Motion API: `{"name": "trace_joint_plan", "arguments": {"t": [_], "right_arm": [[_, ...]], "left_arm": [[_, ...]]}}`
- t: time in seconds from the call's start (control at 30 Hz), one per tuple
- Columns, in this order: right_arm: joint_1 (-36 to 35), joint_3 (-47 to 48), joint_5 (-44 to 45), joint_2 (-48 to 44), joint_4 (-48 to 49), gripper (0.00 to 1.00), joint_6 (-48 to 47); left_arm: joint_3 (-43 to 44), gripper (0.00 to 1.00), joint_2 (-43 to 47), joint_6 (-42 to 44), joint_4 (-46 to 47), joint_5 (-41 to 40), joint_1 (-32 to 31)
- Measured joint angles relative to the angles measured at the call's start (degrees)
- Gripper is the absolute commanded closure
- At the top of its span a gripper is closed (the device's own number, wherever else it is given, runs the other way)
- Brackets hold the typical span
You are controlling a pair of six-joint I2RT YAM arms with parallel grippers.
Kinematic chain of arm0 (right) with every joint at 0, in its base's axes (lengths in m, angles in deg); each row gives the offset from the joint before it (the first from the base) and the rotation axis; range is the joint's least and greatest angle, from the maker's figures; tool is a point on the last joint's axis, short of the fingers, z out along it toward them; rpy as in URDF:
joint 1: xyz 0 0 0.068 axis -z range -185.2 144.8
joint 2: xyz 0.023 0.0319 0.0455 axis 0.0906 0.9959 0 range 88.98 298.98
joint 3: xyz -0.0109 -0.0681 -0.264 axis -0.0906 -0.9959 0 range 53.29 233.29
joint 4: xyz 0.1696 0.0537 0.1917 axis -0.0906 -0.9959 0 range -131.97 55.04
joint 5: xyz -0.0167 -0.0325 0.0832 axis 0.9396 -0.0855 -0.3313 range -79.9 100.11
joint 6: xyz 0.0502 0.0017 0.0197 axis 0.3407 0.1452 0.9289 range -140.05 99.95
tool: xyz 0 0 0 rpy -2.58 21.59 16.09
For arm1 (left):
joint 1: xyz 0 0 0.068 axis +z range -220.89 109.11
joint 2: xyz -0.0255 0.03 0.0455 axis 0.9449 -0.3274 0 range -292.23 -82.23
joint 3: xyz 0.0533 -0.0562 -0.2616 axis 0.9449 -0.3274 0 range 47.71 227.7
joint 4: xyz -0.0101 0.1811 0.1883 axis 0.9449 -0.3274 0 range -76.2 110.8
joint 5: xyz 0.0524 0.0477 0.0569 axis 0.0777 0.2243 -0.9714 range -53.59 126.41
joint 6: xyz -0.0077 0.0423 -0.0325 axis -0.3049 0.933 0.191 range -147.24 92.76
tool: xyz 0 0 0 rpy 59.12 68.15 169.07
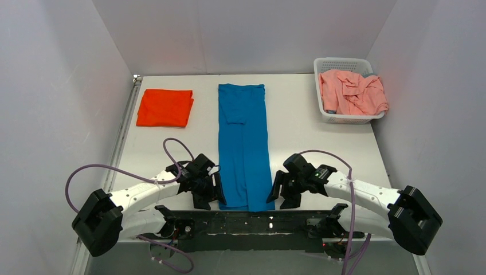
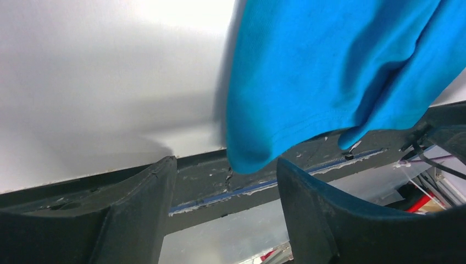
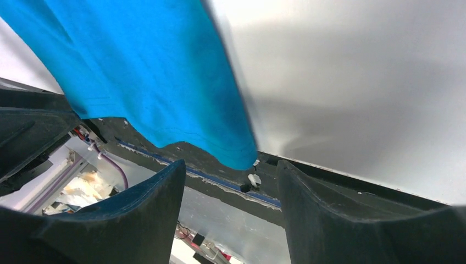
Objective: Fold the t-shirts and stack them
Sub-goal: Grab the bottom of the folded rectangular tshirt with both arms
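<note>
Gripping near hem: blue t-shirt (image 1: 243, 146), long strip, worktop centre, hem at near edge. Left gripper (image 1: 215, 192), right gripper (image 1: 279, 192): fingers spread astride each corner, nothing pinched. You should close both together, seating cloth deep.

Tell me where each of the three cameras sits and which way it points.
Top external: above and behind the arms, looking down at the table; both arms show.
Left wrist: behind the left end effector, facing the blue t-shirt's near corner; own fingers show.
Right wrist: mirrored, behind the right end effector.
All three share the blue t-shirt.
</note>
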Motion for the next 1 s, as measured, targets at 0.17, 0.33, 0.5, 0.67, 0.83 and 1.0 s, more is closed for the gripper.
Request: {"name": "trace_joint_plan", "arguments": {"t": [0.17, 0.33, 0.5, 0.67, 0.83, 1.0], "right_arm": [[0.0, -0.7, -0.4, 0.2, 1.1, 0.46, 1.0], [0.0, -0.7, -1.8, 3.0, 3.1, 0.53, 1.2], [0.0, -0.7, -3.2, 6.0, 4.2, 0.63, 1.2], [0.0, -0.7, -4.4, 6.8, 4.3, 0.93, 1.1], [-0.4, -1.0, -5.1, 6.3, 4.7, 0.99, 0.8], [-1.7, -1.2, -6.9, 2.6, 3.8, 0.99, 0.7]], "left_arm": [[-0.5, 0.48, -1.8, -1.4, 3.5, -0.2, -0.2], [-2.0, 0.61, -2.9, -3.0, 7.1, 0.9, -0.2], [-2.4, 0.90, -4.7, -3.8, 9.4, 2.0, -0.2], [-2.8, 1.00, -5.4, -4.0, 10.3, 2.4, -0.2], [-3.3, 1.00, -3.6, -4.1, 9.6, 2.4, -0.2], [-5.0, 1.00, 2.0, -5.0, 6.9, 3.1, -0.2]]}}
